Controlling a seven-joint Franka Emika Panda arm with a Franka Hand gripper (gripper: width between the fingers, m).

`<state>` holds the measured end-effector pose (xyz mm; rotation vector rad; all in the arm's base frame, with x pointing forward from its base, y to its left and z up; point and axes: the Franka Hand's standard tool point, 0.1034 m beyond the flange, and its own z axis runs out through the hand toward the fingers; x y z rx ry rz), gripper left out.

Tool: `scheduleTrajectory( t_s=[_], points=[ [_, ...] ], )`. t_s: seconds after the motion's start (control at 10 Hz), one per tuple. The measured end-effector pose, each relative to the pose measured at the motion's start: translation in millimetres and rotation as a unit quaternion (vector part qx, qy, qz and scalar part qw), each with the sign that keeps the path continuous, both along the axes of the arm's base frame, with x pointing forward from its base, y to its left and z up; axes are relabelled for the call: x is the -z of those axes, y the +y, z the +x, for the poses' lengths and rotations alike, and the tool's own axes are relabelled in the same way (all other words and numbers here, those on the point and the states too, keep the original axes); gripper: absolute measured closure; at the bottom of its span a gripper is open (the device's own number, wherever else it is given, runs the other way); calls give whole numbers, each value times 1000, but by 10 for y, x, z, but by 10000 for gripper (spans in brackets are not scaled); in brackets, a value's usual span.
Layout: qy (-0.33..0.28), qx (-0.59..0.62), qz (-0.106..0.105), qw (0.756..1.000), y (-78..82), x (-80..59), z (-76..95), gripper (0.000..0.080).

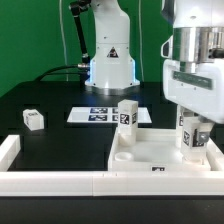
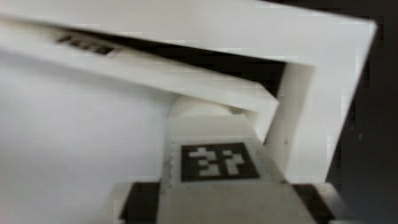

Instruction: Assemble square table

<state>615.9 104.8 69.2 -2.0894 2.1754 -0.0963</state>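
We see the large flat white plastic square slab [image 1: 160, 152] lying on the black table [image 1: 60, 98] at the exterior view's right. It sits against the long white L-shaped rail [image 1: 50, 181], which runs along the slab's near edge and turns up at the exterior view's left. We can make out an empty round socket at the slab's near corner toward the exterior view's left. At its far corner toward the exterior view's left, one small white tagged block leg [image 1: 127, 116] stands upright. Toward the exterior view's right side of the slab, the gripper [image 1: 195, 126] is closed on a second white tagged leg [image 1: 189, 143], held upright with its lower end at the slab's surface. We cannot tell whether it sits in a socket. In the wrist view this leg's tag face shows between the fingers [image 2: 151, 205]. A third white leg [image 1: 34, 119] lies loose on the table, well apart at the exterior view's left. The marker board [image 1: 100, 113] lies behind the slab, in front of the white robot base [image 1: 108, 62].
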Motion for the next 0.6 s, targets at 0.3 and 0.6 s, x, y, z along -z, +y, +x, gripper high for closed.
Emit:
scheduleTrajectory(
  t_s=[0.3, 0.6],
  points=[
    [-14, 110, 28, 993, -23, 3, 64, 509],
    [-4, 10, -5, 1000, 86, 7, 31, 253]
  ],
)
